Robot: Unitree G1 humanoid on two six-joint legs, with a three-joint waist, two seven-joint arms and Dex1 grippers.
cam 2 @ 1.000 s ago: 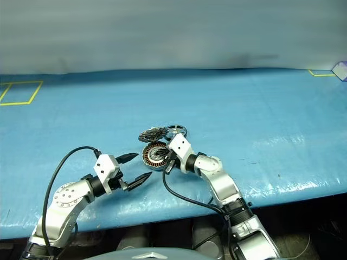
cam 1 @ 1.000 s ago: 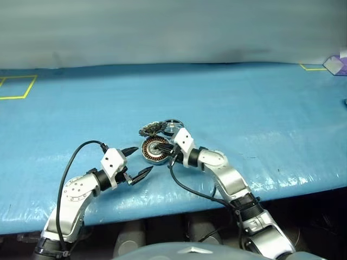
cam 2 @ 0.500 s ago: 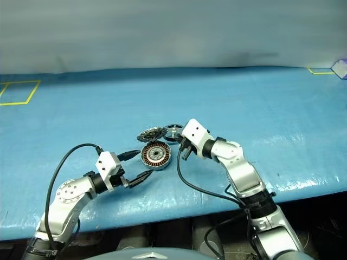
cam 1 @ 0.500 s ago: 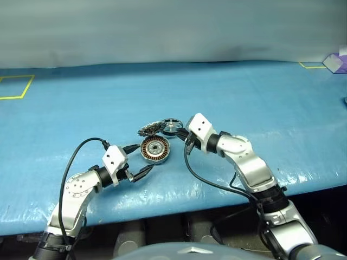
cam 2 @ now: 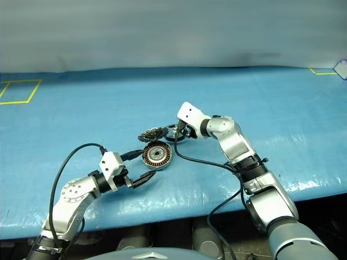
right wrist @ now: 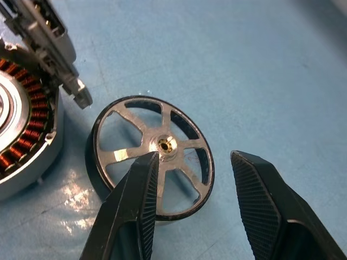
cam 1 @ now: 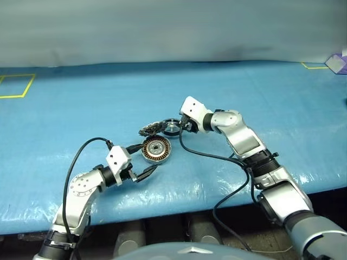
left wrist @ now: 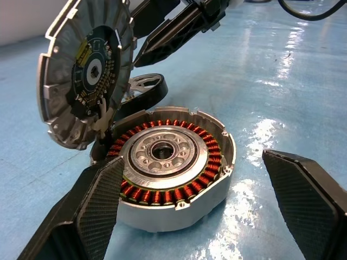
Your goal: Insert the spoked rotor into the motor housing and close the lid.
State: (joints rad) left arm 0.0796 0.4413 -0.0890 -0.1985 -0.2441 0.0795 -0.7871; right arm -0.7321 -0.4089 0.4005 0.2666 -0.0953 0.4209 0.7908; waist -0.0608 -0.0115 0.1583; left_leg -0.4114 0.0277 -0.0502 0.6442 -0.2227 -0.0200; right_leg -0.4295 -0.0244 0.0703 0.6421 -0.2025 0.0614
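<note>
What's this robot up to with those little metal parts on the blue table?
It is assembling a small motor. The motor housing sits on the blue table with its lid tipped up. The right tool hovers open over the spoked rotor, which lies beside the housing. The left tool waits open near the housing.

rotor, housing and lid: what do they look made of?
Spoked rotor wheel: bright brushed-metal spokes and hub, likely aluminium; its dark outer ring's material is unclear.
Round silver motor housing: matte cast-looking metal shell, a ring of glossy copper-coloured wire windings, machined shiny centre.
Hinged grey lid: dull cast metal with finned edge; the underside carries what looks like a dark circuit board.
</note>
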